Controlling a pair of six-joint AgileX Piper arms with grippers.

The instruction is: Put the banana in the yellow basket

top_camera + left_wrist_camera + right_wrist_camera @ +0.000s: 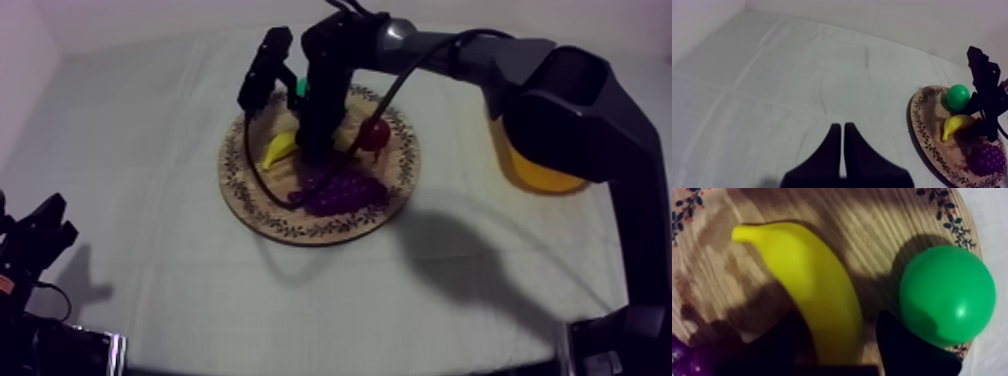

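Observation:
The yellow banana (279, 150) lies on the round wooden board (240, 195) in the middle of the table. My right gripper (313, 150) reaches down onto the board from the upper right. In the right wrist view the banana (807, 283) runs between its black fingers (907, 348); the gripper (839, 348) is open, one finger against the banana and the other a little off it. The yellow basket (540, 172) stands at the right, partly behind the right arm. My left gripper (40, 232) rests at the lower left, its fingers (833, 150) together in a wedge.
A round green fruit (947, 295) sits close beside the right finger. Purple grapes (340, 190) and a small red fruit (375, 133) share the board. From the left wrist the board (920, 120), banana (957, 125) and right gripper (984, 100) lie far off.

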